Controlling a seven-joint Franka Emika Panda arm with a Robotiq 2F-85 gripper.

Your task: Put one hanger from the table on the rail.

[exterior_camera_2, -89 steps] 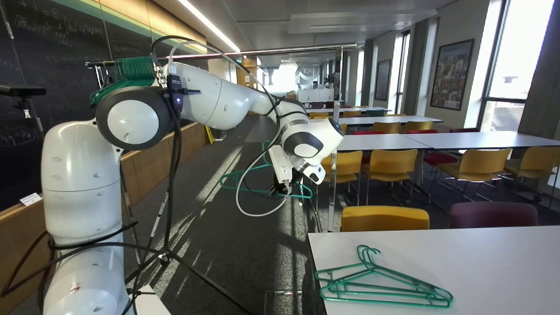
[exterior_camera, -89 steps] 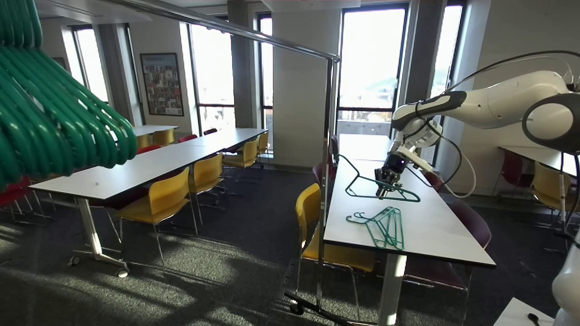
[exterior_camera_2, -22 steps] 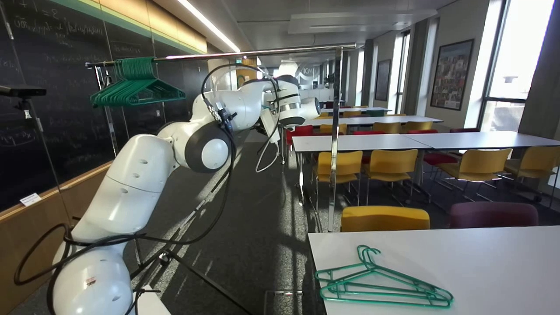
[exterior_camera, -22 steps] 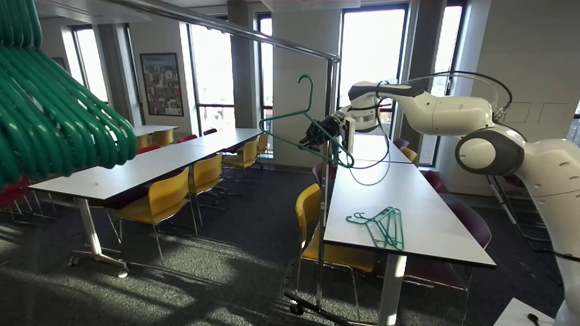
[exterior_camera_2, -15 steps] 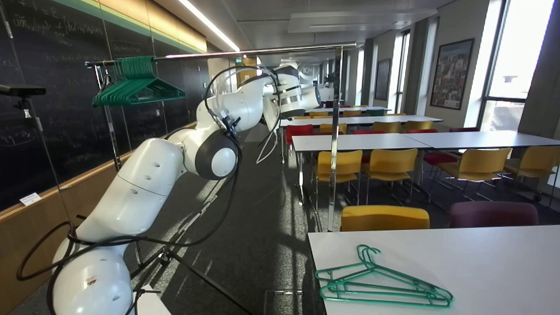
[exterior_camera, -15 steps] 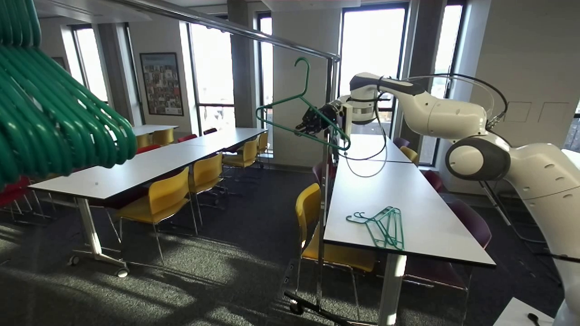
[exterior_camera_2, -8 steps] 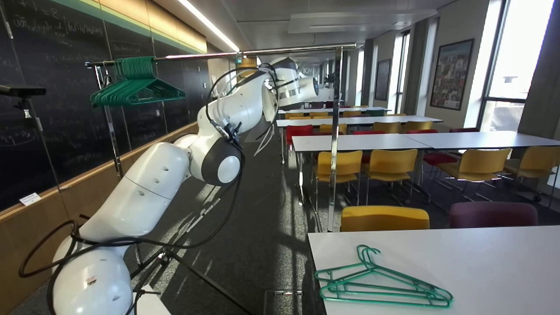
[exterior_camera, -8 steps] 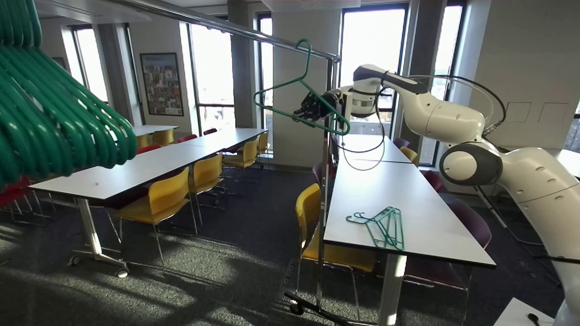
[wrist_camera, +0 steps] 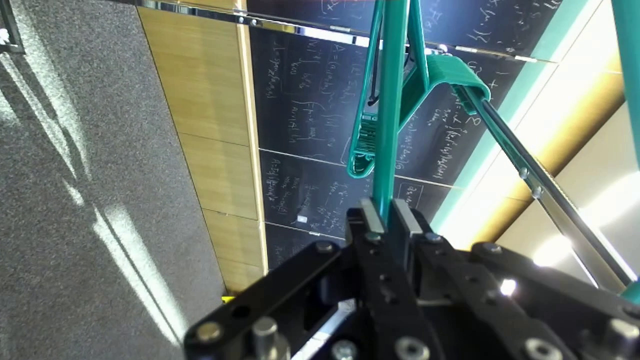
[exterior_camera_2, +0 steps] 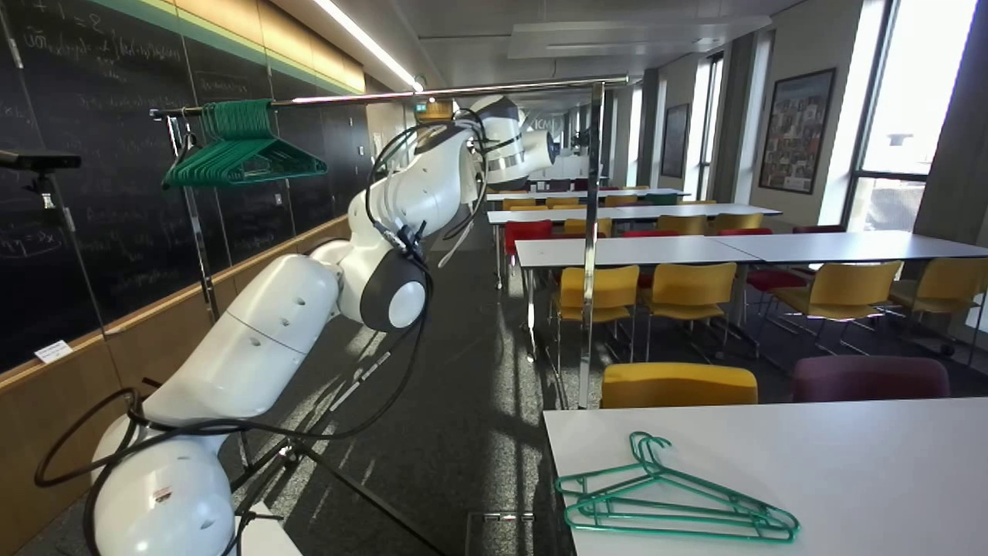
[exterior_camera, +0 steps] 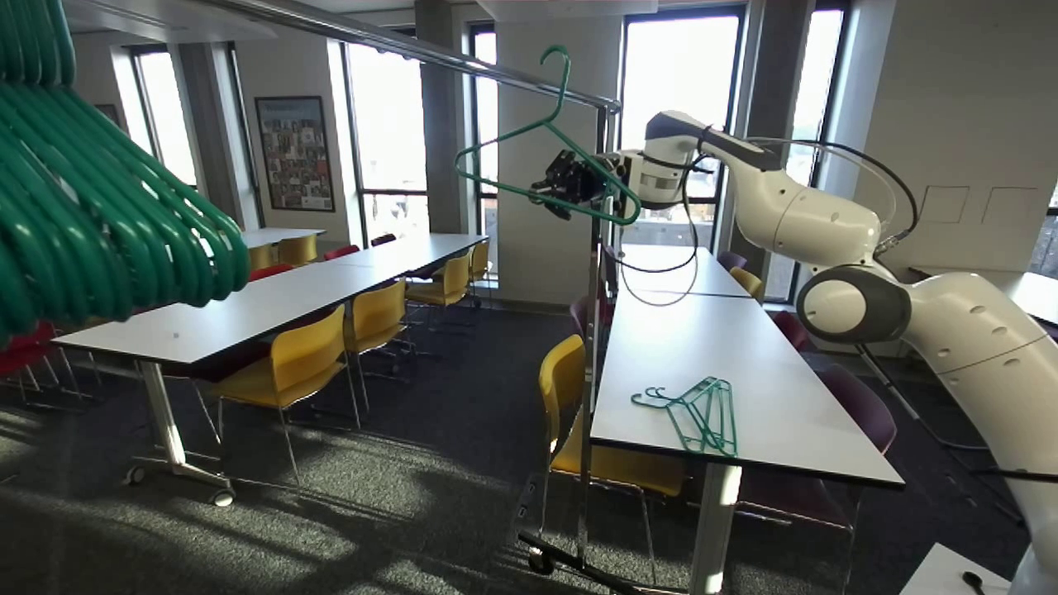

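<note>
Both my fingers pinch the green hanger, running toward twelve o'clock in my wrist view. In an exterior view its hook, twelve from me, overlaps the rail, contact unclear; toward five stands the table, bearing more hangers. My wrist sees a blackboard toward eleven.

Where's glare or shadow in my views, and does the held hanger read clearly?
Both exterior views: windows blown out white, sunlight and shadow striping the floor; wrist view: bright ceiling glares around the rail, yet the hanger looks sharp at the gripper; in an exterior view, its hook shows crisply against the pale wall.
</note>
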